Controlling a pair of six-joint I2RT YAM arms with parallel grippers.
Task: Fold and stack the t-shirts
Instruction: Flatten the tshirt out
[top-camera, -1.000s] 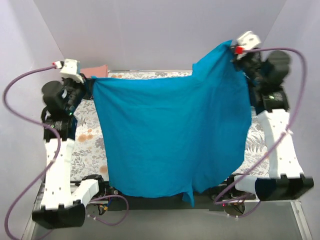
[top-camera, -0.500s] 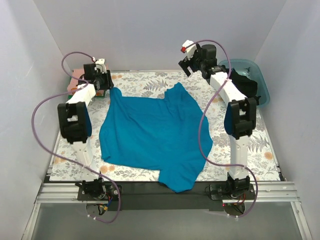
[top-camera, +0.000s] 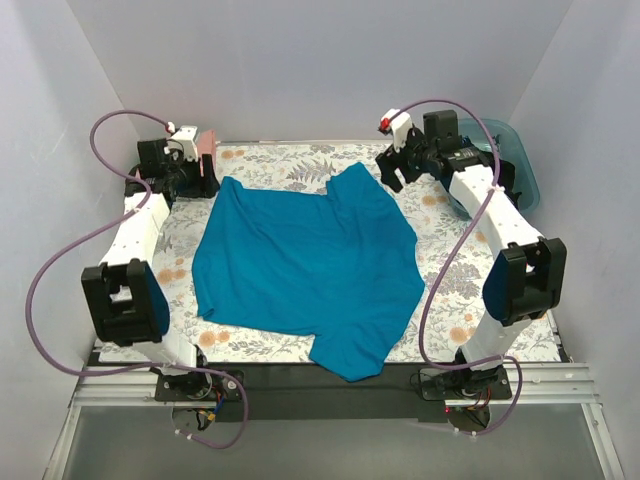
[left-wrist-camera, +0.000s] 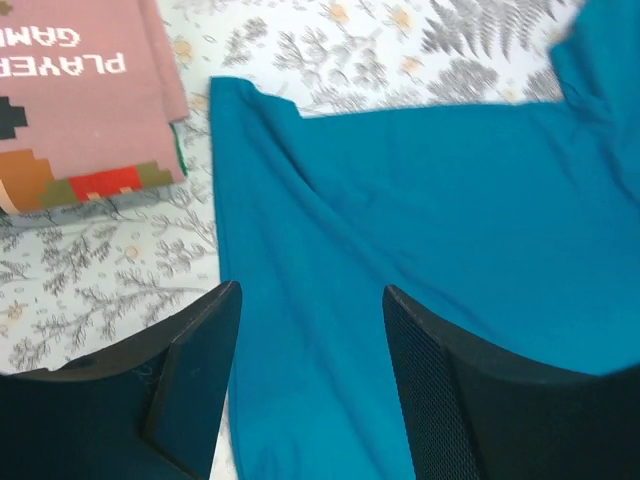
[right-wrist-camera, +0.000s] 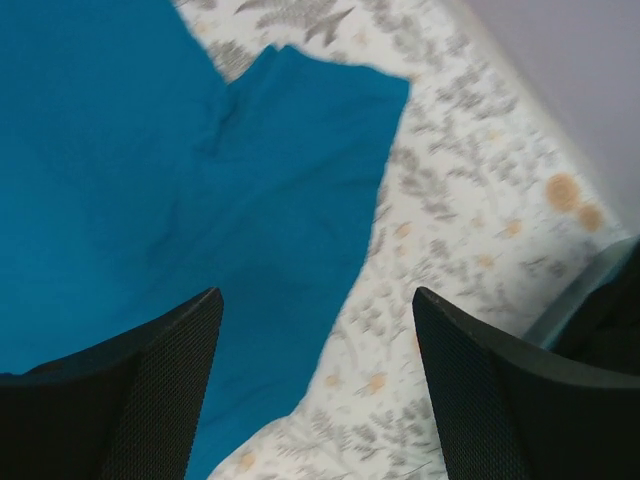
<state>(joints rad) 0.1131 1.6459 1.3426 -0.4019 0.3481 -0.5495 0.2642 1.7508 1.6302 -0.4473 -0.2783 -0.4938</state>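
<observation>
The teal-blue t-shirt (top-camera: 310, 260) lies spread on the floral table cover, wrinkled, with its near hem hanging over the front edge. My left gripper (top-camera: 197, 176) hovers open above the shirt's far left corner (left-wrist-camera: 420, 220); nothing sits between its fingers (left-wrist-camera: 311, 292). My right gripper (top-camera: 392, 170) is open above the far right sleeve (right-wrist-camera: 150, 180), its jaws (right-wrist-camera: 316, 295) wide apart and empty. A folded pink t-shirt with pixel-art print (left-wrist-camera: 80, 90) rests at the far left corner (top-camera: 206, 142), with a green edge (left-wrist-camera: 180, 160) showing under it.
A translucent blue tub (top-camera: 508, 150) stands at the far right corner, behind the right arm. White walls close in the table on three sides. Purple cables loop from both arms.
A second ago both grippers held the teal shirt up in the air by its top corners. Both have let go, and the shirt has dropped flat onto the table.
</observation>
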